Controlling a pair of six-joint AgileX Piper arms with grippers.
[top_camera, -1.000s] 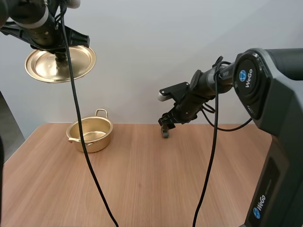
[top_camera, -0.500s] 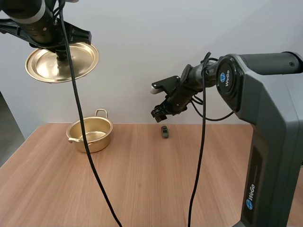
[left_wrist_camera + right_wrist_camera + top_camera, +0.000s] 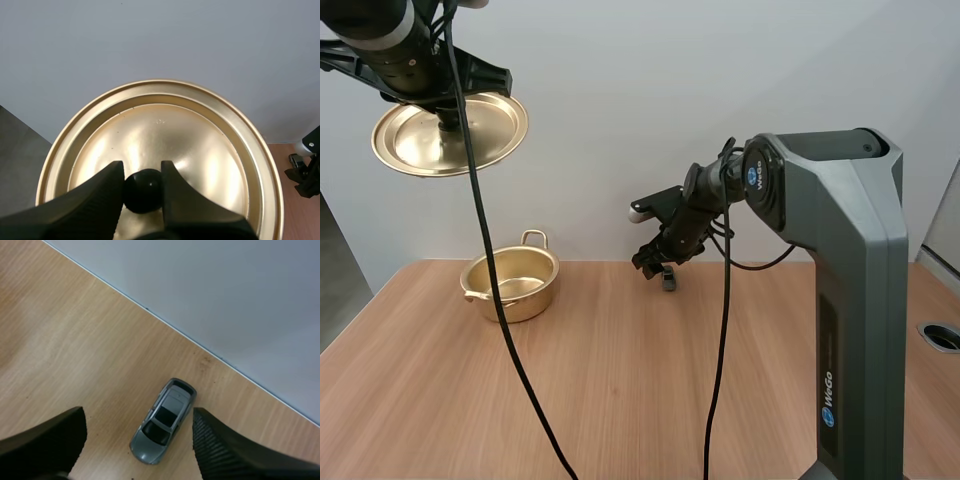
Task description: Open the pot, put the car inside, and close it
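Table: light brown wood-grain tabletop (image 3: 620, 390), flat and matte, its grain running from near edge to far edge
Wall: plain pale grey-white wall (image 3: 650, 110), standing upright along the table's far edge
Opening: small round grey-rimmed hole (image 3: 941, 336), set into the tabletop at its right edge
Floor: dark grey strip of floor (image 3: 334, 290), beyond the table's left edge, below the wall

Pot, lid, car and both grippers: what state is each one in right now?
pot: open, upright on the table.
lid: off the pot, held up in the air.
car: on its wheels on the table, not gripped.
left gripper: shut on the lid's knob.
right gripper: open, one finger on each side of the car, not touching it.
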